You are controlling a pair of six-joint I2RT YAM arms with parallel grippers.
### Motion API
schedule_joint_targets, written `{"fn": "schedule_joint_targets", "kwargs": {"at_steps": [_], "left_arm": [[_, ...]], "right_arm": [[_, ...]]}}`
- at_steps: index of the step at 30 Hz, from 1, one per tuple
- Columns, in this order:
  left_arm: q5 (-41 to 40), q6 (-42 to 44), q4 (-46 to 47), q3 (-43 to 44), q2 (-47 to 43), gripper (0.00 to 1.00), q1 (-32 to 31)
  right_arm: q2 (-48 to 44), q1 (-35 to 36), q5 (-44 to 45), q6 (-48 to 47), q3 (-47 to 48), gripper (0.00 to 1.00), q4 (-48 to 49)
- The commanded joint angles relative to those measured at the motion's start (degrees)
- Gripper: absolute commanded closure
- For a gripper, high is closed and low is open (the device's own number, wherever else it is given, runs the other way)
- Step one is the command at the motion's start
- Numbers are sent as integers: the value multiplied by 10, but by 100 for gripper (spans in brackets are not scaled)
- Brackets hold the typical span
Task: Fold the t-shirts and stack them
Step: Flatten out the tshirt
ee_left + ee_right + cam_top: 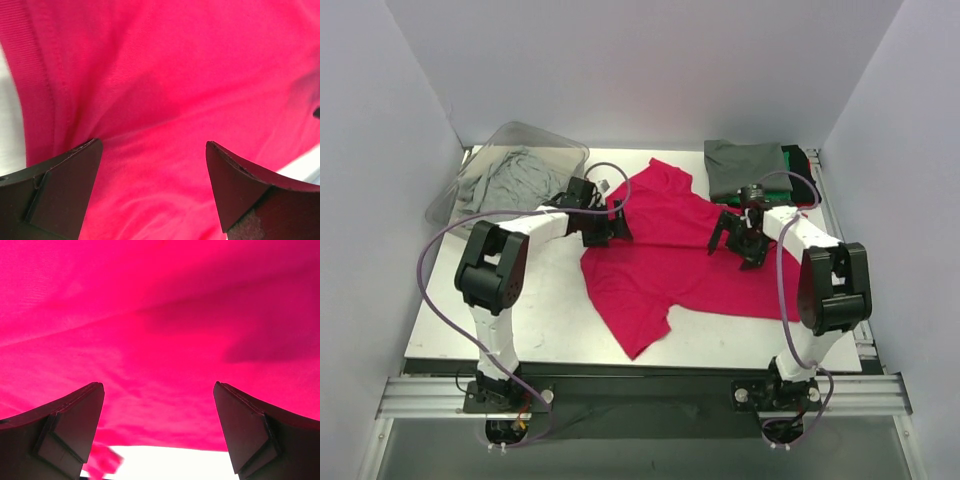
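Observation:
A bright magenta-red t-shirt (665, 255) lies spread and rumpled across the middle of the table. It fills the left wrist view (165, 90) and the right wrist view (160, 325). My left gripper (607, 224) hovers over the shirt's left edge, open, with only cloth seen between its fingers (65, 185). Over the shirt's right part my right gripper (738, 243) stands open too, its fingers (250, 425) wide apart. Folded t-shirts (745, 168), dark grey on top with green and black edges showing beneath, are stacked at the back right. A light grey t-shirt (515, 180) lies crumpled in the bin.
A clear plastic bin (548, 140) stands at the back left corner. White walls close in the table on three sides. The bare white tabletop (520, 320) shows in front of the shirt, and its near edge meets a metal rail (640, 392).

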Motion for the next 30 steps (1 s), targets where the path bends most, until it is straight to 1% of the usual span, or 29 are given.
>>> {"fn": "schedule_joint_targets", "kwargs": {"at_steps": [1, 5, 9, 15, 20, 23, 26, 30], "left_arm": [[-68, 66, -81, -20, 10, 3, 26], [-71, 100, -99, 11, 21, 3, 27], [-78, 117, -122, 69, 26, 3, 27], [-86, 122, -140, 97, -23, 3, 15], [-88, 96, -151, 54, -79, 3, -2], [-60, 70, -142, 8, -97, 3, -6], [-38, 47, -119, -46, -105, 3, -6], [-40, 54, -132, -62, -91, 3, -2]], "right_arm": [[17, 37, -1, 20, 29, 3, -18], [38, 63, -1, 29, 45, 3, -21], [39, 76, -1, 32, 61, 3, -28], [15, 78, 4, 37, 53, 3, -35], [-3, 78, 2, 44, 9, 3, -36], [-4, 81, 8, 43, -5, 3, -36], [1, 83, 11, 43, -13, 3, -35], [11, 85, 15, 41, -14, 3, -32]]}}
